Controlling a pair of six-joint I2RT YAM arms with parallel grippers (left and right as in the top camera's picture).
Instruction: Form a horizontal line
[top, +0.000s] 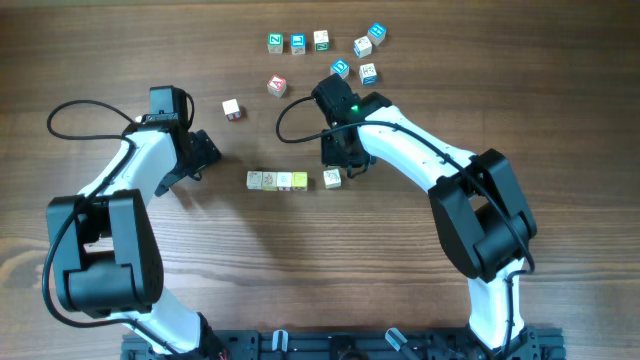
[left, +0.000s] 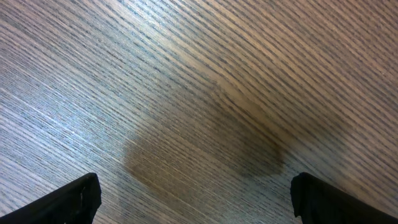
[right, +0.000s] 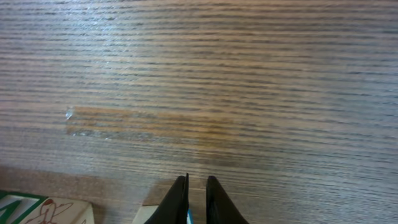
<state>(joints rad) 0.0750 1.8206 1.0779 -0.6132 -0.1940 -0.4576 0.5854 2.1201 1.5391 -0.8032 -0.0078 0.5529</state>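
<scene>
**Four cubes in row, fifth standing apart**

The horizontal line (top: 278, 180) lies mid-tabletop (top: 500, 60): four cubes touching, the 3 o'clock end one yellow. A fifth cube (top: 332, 178) sits near at 3 o'clock, a gap between. The right pincer (top: 338, 162) hangs at that cube's 12 o'clock, mostly masked by its wrist. Its fingers (right: 180, 199) are drawn narrow, with a slim gap. The left pincer (left: 196, 199) is spread wide over bare wood, at the row's 9 o'clock. Cube faces (right: 43, 211) are cut off at the right wrist frame's 7 o'clock, markings unreadable.

Overhead looks straight down on the table (top: 560, 80); both wrist views face its wood close up.
</scene>
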